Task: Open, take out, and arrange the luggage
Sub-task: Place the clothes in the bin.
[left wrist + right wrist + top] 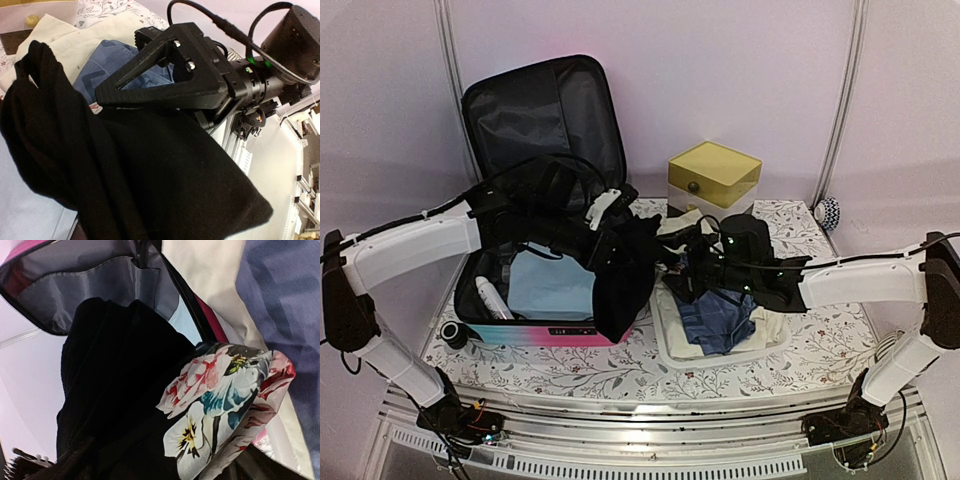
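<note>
Top external, left pincer (613, 236) holds garment (622, 288) (black)

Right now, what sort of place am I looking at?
Probably a robotics test booth: plain white partition walls, white robot arms bolted to a metal-framed table, an open turquoise-pink suitcase as prop.

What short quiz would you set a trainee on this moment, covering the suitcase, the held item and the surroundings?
1. True or false: the lid of the luggage is zipped shut.
2. What hangs from the left gripper? A) a black garment B) a white towel C) a red bag
3. What colour is the top of the drawer box near the back wall?

Key: 1 false, the lid stands open and upright. 2 A. 3 yellow.
</note>
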